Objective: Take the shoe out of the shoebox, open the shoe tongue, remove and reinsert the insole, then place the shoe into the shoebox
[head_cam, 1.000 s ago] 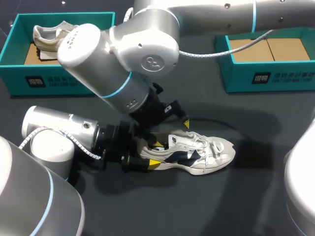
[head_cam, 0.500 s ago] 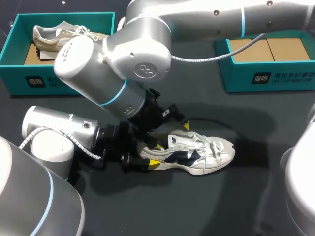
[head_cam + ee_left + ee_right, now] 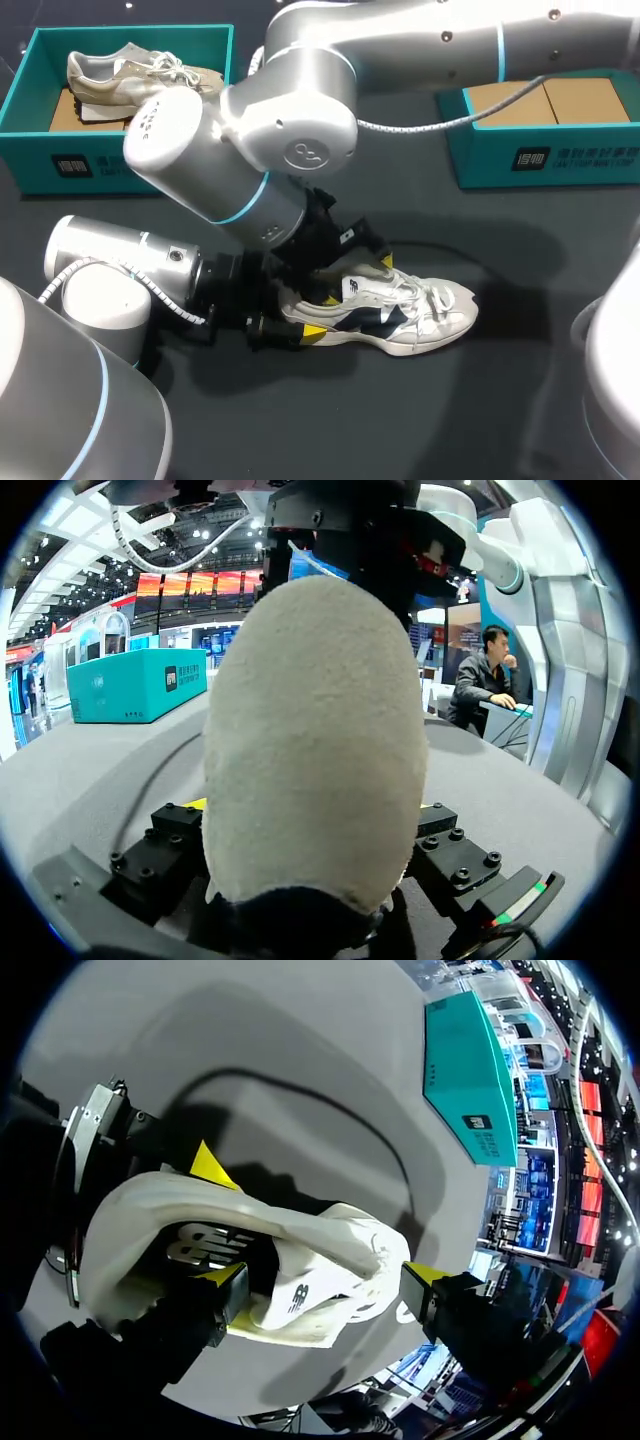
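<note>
A white sneaker with navy panels stands upright on the dark table, toe to the right. My left gripper is shut on its heel, one yellow tip on each side. In the left wrist view the heel's pale back fills the space between the fingers. My right gripper hangs open just over the shoe's collar and tongue. In its own view the shoe lies between its spread fingers, and the left gripper's yellow tip shows at the heel.
A teal shoebox at the back left holds a beige shoe. A second teal shoebox stands at the back right with only cardboard inside. The thin shadow of a cable curves on the table behind the sneaker.
My right arm has swung a little and its gripper has come down closer to the shoe's opening. The left gripper and the shoe have stayed put.
</note>
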